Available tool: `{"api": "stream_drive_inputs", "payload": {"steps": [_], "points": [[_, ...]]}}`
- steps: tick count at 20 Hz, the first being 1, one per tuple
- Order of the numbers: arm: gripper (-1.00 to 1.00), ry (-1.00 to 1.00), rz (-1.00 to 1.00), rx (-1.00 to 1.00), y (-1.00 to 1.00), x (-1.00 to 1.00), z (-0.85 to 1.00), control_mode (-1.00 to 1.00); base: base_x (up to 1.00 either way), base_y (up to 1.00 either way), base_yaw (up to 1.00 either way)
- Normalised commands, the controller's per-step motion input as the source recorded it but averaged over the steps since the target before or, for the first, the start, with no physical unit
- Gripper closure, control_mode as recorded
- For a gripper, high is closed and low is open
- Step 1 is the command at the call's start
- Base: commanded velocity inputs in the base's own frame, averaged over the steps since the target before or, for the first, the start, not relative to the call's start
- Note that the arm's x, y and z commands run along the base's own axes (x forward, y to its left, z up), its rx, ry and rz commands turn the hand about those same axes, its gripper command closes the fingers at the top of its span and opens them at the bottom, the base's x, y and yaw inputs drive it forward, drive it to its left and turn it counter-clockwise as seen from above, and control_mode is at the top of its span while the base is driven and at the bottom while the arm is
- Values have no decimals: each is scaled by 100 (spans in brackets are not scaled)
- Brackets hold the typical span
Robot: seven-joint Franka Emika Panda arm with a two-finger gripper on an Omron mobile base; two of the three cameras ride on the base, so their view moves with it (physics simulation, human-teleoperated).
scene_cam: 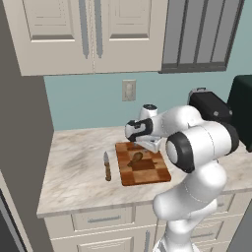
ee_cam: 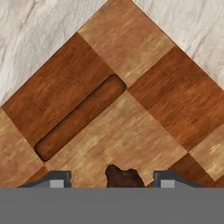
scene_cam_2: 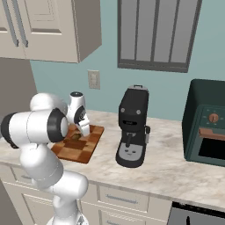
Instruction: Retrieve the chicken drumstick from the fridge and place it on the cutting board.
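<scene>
End effector (ee_cam: pixel 112 180): low centre of the hand view, fingers spread apart with a gap on each side of the drumstick, gripping nothing.
Drumstick (scene_cam: pixel 136 158): lies on the cutting board, middle of the left base view.
Cutting board (scene_cam: pixel 147 172): flat on the tabletop (scene_cam: pixel 74 167).
Knife (scene_cam: pixel 107 166): just left of the board, on the tabletop.
Coffee machine (scene_cam_2: pixel 132 132): centre of the right base view.

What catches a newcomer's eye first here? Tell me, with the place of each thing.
The white arm bends low over the checkered cutting board on the marble counter, its gripper open just above the brown chicken drumstick lying on the board. A small knife lies on the counter left of the board. To the board's right stand a black coffee machine and a dark green oven.
</scene>
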Motion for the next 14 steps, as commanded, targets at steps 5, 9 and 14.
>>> {"api": "stream_drive_inputs", "payload": {"steps": [5,9,14], "points": [[-100,1,0,1,0,-21,29,-100,0,0,0],[-100,0,0,2,0,-100,44,-100,0,0,0],[-100,-20,0,1,0,-100,90,-100,0,0,0]]}}
